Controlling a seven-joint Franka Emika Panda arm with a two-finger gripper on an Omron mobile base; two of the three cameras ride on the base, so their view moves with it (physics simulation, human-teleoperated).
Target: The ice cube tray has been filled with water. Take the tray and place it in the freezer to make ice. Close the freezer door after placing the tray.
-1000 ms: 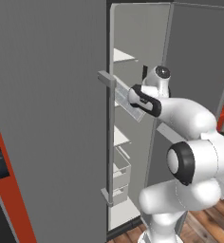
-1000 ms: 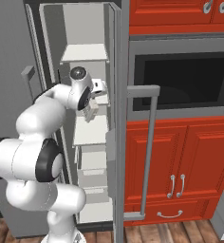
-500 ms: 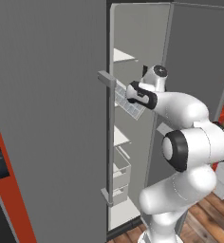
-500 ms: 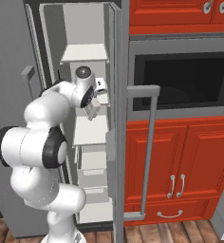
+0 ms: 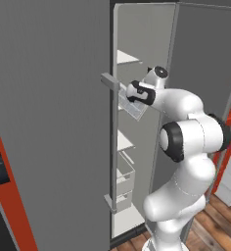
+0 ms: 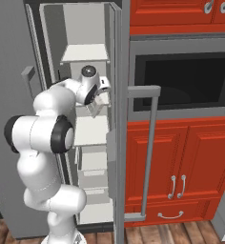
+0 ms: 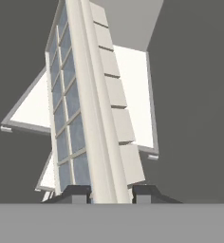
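I have the ice cube tray (image 7: 92, 109) clamped in the gripper (image 7: 111, 193), the two fingertips pressed against either side of its long rim at the near end. In the hand view the tray runs straight away from the fingers, turned on edge, so I see the grid of cells with the water (image 7: 69, 130) as a bluish-grey sheen on one face and the blocky undersides of the cells on the other.

From the left base view the tray (image 5: 132, 105) is off every surface, tilted, and sits at the mouth of the freezer (image 5: 142, 59), just beside the front edge of the shelves and between the upper shelf and the one below it. The gripper (image 5: 137, 93) is at the tray's outer end. In the right base view the tray (image 6: 97, 102) is partly hidden behind the wrist, inside the freezer opening and above the middle white shelf (image 6: 90, 129).

White shelves (image 7: 133, 95) lie beyond the tray in the hand view, one higher and one lower, with the grey freezer wall to one side. Below them, clear drawers (image 5: 123, 177) stack toward the floor.

The freezer door (image 5: 49, 122) stands wide open, its long bar handle (image 5: 112, 147) on the outer side. In the right base view the black-fronted microwave (image 6: 186, 78) sits above the red cabinets (image 6: 181, 167).
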